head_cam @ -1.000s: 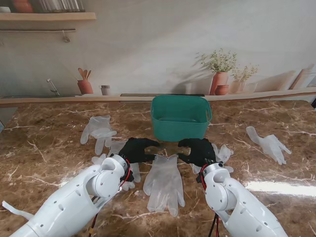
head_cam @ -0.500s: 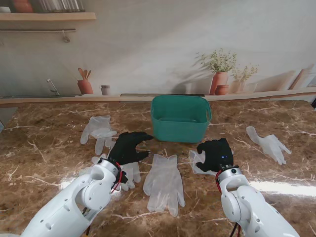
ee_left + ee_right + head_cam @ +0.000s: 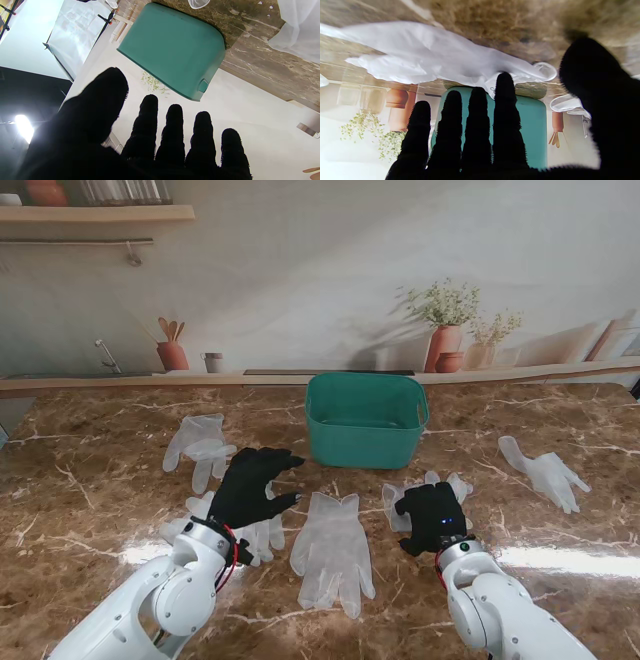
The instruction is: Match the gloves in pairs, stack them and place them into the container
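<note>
Fingers of the right hand (image 3: 432,517) are spread flat and hold nothing, palm down over a crumpled glove (image 3: 398,502) that pokes out on its left and far sides, so this hand is the nearer one to it. Left hand (image 3: 252,487) is likewise splayed and empty above another glove (image 3: 262,534). Between them the flat paired gloves (image 3: 332,552) run lengthwise away from me, and farther off stands the teal container (image 3: 366,442).

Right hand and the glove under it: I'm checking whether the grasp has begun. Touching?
Cannot tell. In the stand view the right hand overlaps the glove; the right wrist view shows no plain contact or gap.
</note>
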